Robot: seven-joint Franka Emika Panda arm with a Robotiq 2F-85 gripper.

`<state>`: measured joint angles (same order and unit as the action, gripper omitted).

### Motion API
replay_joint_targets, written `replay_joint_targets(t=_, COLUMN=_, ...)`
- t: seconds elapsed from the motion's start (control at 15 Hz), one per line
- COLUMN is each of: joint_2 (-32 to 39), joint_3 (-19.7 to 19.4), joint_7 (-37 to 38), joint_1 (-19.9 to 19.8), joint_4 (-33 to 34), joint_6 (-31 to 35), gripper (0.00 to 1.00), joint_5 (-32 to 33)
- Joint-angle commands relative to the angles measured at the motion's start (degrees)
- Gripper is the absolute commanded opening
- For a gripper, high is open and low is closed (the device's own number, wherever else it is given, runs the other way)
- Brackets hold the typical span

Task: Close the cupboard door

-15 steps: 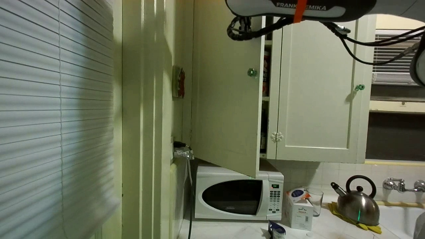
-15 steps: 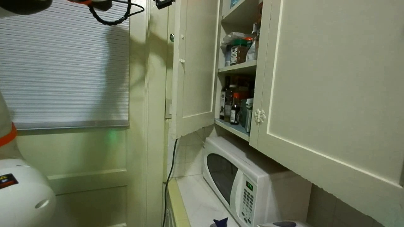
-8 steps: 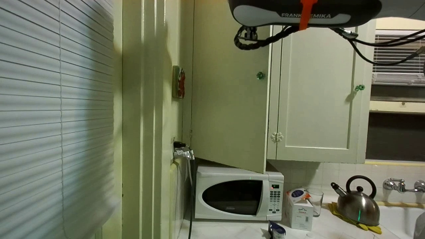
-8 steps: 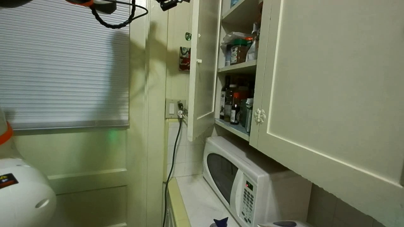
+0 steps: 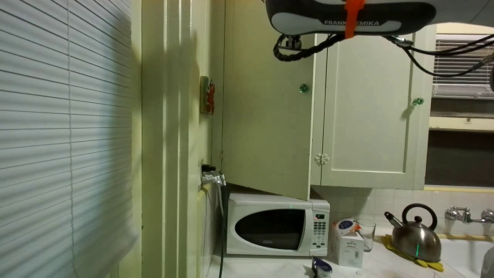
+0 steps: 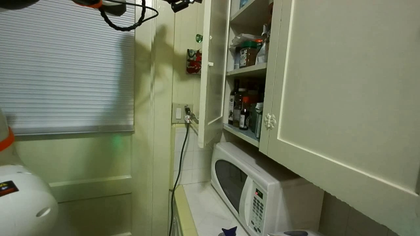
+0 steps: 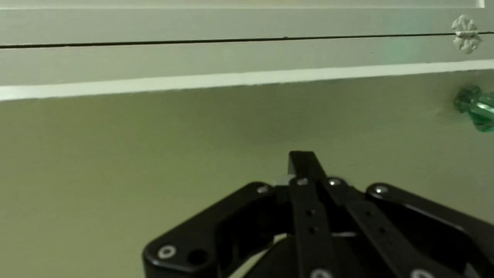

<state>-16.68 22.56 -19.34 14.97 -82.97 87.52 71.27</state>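
Observation:
The cupboard door (image 5: 266, 131) is a tall cream door with a green glassy knob (image 5: 304, 88), and it stands ajar above the microwave. In an exterior view, the door (image 6: 215, 91) shows nearly edge-on, with the shelves open beside it. In the wrist view, the door (image 7: 135, 162) fills most of the picture, with its pale free edge across the top and the knob (image 7: 478, 108) at the right. My gripper (image 7: 303, 164) is shut and empty, pointing at the door's outer face; contact cannot be told. A part of it (image 6: 182, 6) shows at an exterior view's top edge.
A matching closed door (image 5: 368, 104) is on the right. Inside the open cupboard are shelves (image 6: 247, 70) with jars and bottles. Below are the microwave (image 5: 270, 231), a carton (image 5: 349, 247) and a kettle (image 5: 417, 235). A wall (image 5: 206, 139) with a cord stands beside the hinge side.
The door has swung partly inward, its free edge moving right in both exterior views, mostly in the earlier half second. The arm has lowered slightly and the gripper has moved right with the door.

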Motion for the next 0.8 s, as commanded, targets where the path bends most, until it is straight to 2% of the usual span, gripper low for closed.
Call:
replay_joint_targets(t=0.0, joint_2=0.0, joint_3=-2.7, joint_7=3.0, joint_1=-1.5, joint_4=-1.3, joint_6=3.0, gripper=0.00, joint_5=2.5)
replay_joint_targets(t=0.33, joint_2=0.8, joint_3=-5.2, joint_7=6.5, joint_1=-2.9, joint_4=-2.0, joint_6=5.4, gripper=0.00, joint_5=3.7)
replay_joint_targets(t=0.73, joint_2=0.6, joint_3=-9.5, joint_7=12.2, joint_1=-5.1, joint_4=-4.2, joint_6=11.7, gripper=0.00, joint_5=4.3)
